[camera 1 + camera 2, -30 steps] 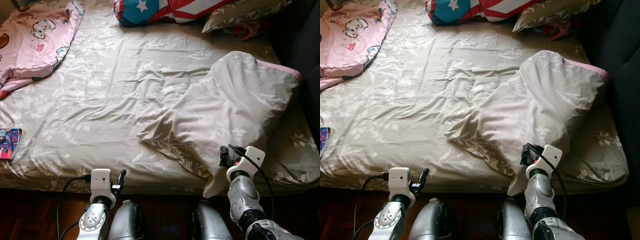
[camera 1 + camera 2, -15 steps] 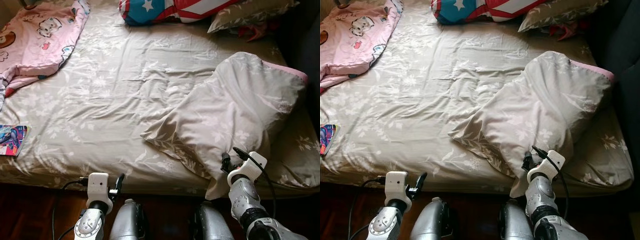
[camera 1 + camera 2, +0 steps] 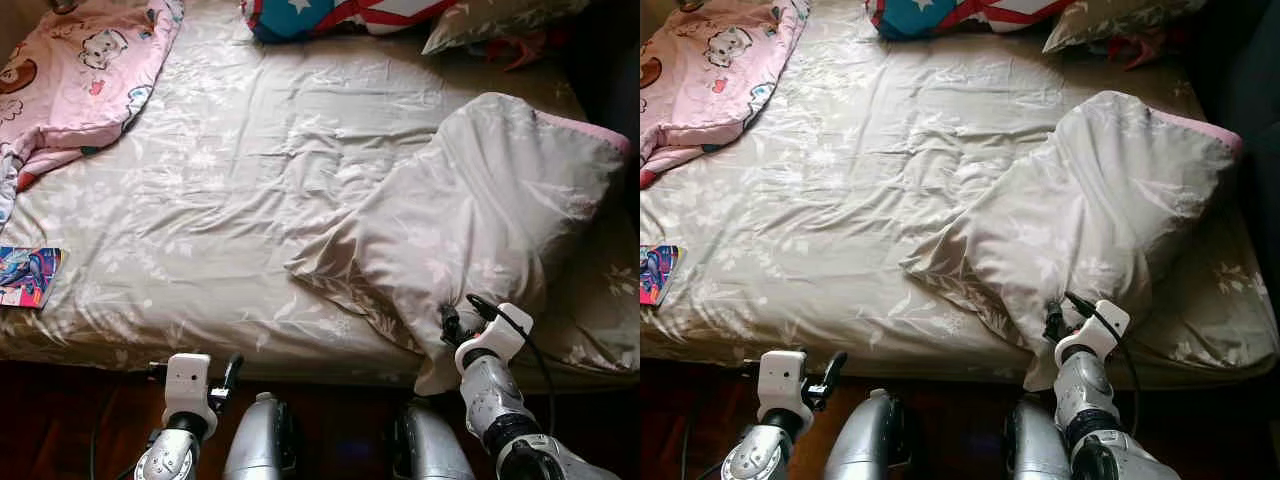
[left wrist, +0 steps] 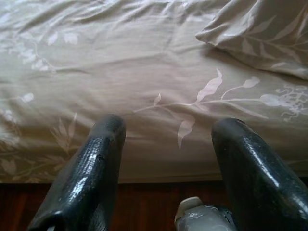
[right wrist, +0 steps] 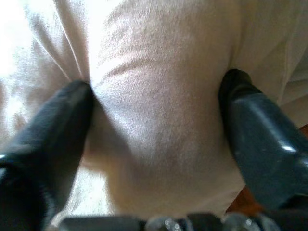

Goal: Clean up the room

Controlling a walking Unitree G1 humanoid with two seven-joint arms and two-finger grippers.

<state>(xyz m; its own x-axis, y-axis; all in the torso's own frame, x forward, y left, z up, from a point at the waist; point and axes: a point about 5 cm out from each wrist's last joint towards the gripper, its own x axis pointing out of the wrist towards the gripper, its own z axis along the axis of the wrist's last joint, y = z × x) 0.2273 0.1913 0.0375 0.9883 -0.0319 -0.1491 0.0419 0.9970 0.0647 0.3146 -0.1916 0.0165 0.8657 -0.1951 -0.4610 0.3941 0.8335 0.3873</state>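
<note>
A grey floral duvet (image 3: 480, 220) lies bunched on the right half of the bed, one corner hanging over the front edge. My right gripper (image 3: 447, 325) is at that hanging corner. In the right wrist view it (image 5: 156, 91) is open, with its fingers (image 5: 53, 130) spread wide and a fold of the duvet (image 5: 159, 120) bulging between them. My left gripper (image 3: 228, 375) is low in front of the bed edge. It (image 4: 168, 127) is open with nothing between its fingers, facing the bed sheet (image 4: 144, 82).
The grey floral sheet (image 3: 220, 180) covers the mattress. A pink cartoon blanket (image 3: 70, 70) lies at the far left, a colourful flat packet (image 3: 28, 276) near the left front edge. A star-patterned pillow (image 3: 320, 15) and a grey pillow (image 3: 490, 20) lie at the head. Dark floor (image 3: 60, 420) is below.
The camera has shifted a little. My left gripper sits at about the same height against the bed edge. My right gripper stays at the duvet's hanging corner, a touch lower.
</note>
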